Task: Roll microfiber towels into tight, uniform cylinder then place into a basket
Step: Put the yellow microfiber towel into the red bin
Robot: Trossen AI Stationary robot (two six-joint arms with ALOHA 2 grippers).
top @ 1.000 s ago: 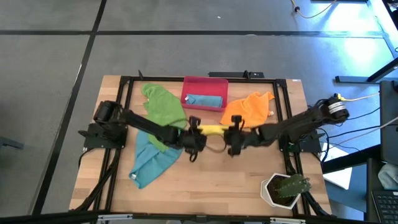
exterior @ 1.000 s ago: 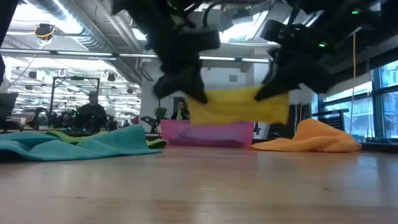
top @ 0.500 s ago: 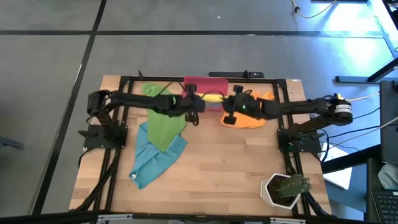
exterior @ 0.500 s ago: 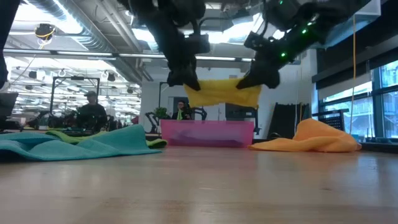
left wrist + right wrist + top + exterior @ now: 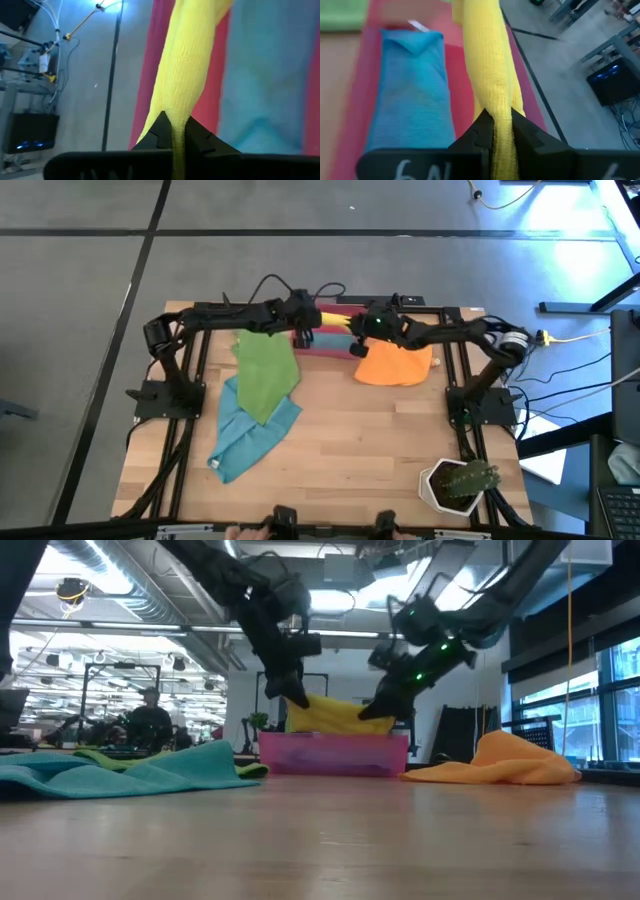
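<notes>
Left fingers (image 5: 172, 137): I see them pinched tight on one end of the rolled yellow towel (image 5: 187, 70).
Right fingers (image 5: 502, 132): clamped on the roll's other end, cloth squeezed between them.
Yellow towel: I have it strung between both arms, sagging into the red-pink basket (image 5: 335, 755) at the worktop's far edge.
Basket contents: one rolled teal towel (image 5: 410, 85) lies beside the yellow roll.
Green towel (image 5: 265, 375): spread on the worktop (image 5: 360, 460) left of the basket, overlapping a second teal towel (image 5: 245, 440).
Orange towel (image 5: 395, 365): heaped just right of the basket.
Plant pot (image 5: 455, 485): white, at the near right corner, well apart.
</notes>
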